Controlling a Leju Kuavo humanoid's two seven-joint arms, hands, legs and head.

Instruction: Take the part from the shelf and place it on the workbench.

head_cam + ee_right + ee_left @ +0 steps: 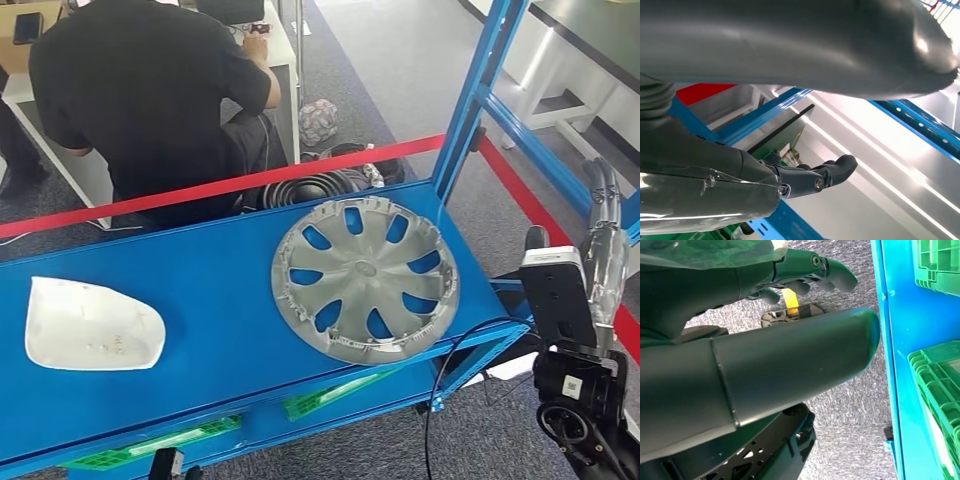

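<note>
A silver wheel cover lies flat on the blue shelf, towards its right end. A white moulded shell part lies at the shelf's left end. My right hand is raised beyond the shelf's right end, apart from the wheel cover and holding nothing. In the right wrist view my right hand has its fingers stretched out, with nothing between them and the thumb. In the left wrist view my left hand hangs low beside the shelf frame, fingers extended and holding nothing.
A person in a black shirt sits just behind the shelf at a white desk. A red band runs along the shelf's back edge and a blue upright rises at its right corner. Green crates sit on the lower level. Grey carpet lies to the right.
</note>
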